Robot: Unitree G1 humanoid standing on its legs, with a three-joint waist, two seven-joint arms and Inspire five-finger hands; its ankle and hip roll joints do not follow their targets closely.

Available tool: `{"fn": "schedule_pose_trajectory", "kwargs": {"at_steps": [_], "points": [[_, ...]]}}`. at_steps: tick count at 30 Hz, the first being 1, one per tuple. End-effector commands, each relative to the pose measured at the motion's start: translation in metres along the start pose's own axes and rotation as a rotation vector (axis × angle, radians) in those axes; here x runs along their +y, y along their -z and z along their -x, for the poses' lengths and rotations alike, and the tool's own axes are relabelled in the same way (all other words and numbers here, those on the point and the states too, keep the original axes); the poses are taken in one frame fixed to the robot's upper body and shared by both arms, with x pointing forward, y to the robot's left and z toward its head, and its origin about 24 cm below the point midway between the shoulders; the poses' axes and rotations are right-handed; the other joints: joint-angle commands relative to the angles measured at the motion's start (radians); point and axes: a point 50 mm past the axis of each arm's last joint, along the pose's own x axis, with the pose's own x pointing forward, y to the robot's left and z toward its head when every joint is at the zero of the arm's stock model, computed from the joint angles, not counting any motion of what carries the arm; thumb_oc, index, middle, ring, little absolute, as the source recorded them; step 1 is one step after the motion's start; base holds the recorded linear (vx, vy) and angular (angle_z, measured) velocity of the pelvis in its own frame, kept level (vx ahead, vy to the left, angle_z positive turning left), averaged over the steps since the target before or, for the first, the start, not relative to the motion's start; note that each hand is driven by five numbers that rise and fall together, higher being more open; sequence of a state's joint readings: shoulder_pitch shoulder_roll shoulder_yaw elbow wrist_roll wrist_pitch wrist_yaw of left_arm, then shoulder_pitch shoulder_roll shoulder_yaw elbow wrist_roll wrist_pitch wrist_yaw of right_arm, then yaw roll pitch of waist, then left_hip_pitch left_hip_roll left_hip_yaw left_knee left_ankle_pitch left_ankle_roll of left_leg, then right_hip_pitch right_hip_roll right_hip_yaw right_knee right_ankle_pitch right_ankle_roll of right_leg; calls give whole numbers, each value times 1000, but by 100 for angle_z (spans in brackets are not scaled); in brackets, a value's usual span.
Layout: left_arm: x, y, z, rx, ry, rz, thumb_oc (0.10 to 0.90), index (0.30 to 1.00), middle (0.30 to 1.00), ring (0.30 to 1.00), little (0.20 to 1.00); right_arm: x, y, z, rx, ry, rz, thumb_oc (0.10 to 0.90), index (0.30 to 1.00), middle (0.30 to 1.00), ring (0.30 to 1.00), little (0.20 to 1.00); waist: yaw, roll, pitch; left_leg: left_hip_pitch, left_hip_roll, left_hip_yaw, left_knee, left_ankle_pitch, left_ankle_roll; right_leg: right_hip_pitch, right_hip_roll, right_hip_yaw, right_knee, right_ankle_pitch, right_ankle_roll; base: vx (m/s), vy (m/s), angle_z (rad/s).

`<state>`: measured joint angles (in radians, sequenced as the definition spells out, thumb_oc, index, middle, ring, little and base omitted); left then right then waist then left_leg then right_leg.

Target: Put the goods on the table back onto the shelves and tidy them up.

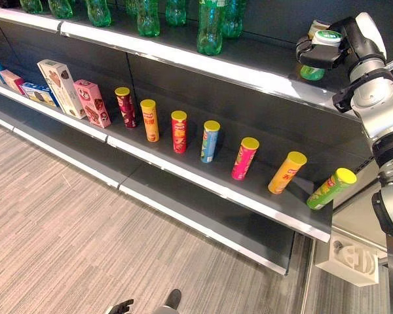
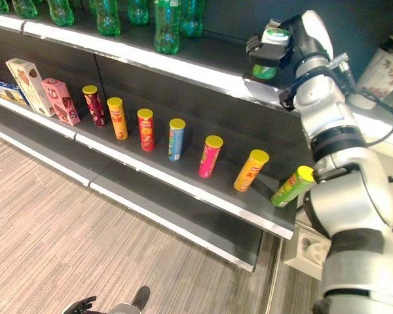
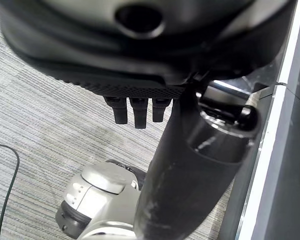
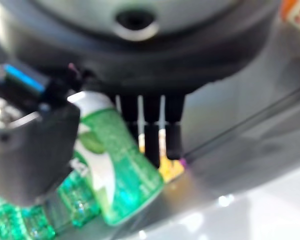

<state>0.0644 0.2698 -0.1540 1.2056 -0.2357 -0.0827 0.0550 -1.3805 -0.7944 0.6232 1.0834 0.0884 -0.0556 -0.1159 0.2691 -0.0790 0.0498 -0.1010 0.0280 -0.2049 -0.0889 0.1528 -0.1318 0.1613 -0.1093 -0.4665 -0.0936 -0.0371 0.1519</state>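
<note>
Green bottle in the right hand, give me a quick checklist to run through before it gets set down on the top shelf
1. Grip: the right hand is curled round the green bottle, thumb on one side, fingers on the other. Ok.
2. Height: the bottle's base looks level with or just above the top shelf; whether it touches, cannot tell.
3. Landing spot: the shelf right of the standing green bottles looks bare but for a bottle just behind the held one. Ok.
4. Upright: the bottle hangs roughly vertical, cap up. Ok.
5. Row below: the yellow-lidded canisters stand upright, the rightmost one sits at the shelf's end. Ok for tidiness.
6. Left hand: holds nothing, low over the floor. Ok.
</note>
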Motion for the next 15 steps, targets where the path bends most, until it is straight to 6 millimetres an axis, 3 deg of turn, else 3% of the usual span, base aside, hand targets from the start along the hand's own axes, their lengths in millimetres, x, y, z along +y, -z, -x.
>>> {"fn": "schedule_pose_trajectory", "kwargs": {"at_steps": [1,9,10,12,15], "points": [[15,-26,-4,-78,-36,-37,800,900,900,900,900,-37,-36,-5,-138,146,-1,400,300,300,300,300,11,-70,-14,72,13,112,12,-153,-50,-62,-75,20,40,-6,69,7,17,5],[14,-24,-4,-71,-37,-36,800,900,900,900,900,-37,-25,-5,-87,148,15,400,300,300,300,300,18,-67,-13,63,7,105,12,-152,-48,-67,-82,17,40,-4,71,9,19,9],[14,-32,-4,-106,-48,-66,800,900,900,900,900,-26,-21,-4,-83,124,4,400,300,300,300,300,15,-64,-11,60,5,105,12,-151,-46,-70,-84,18,42,-2,72,8,18,4],[15,-31,-4,-106,-23,-98,800,900,900,900,900,-25,-21,-5,-78,120,-5,400,300,300,300,300,19,-63,-12,58,4,105,13,-151,-46,-72,-86,18,42,-1,73,0,0,0],[18,-24,-3,-74,-22,-89,800,900,900,900,900,-40,-15,-4,-48,149,39,400,300,300,300,300,32,-59,-6,47,0,99,14,-148,-44,-80,-91,16,44,2,74,-15,25,0]]}}
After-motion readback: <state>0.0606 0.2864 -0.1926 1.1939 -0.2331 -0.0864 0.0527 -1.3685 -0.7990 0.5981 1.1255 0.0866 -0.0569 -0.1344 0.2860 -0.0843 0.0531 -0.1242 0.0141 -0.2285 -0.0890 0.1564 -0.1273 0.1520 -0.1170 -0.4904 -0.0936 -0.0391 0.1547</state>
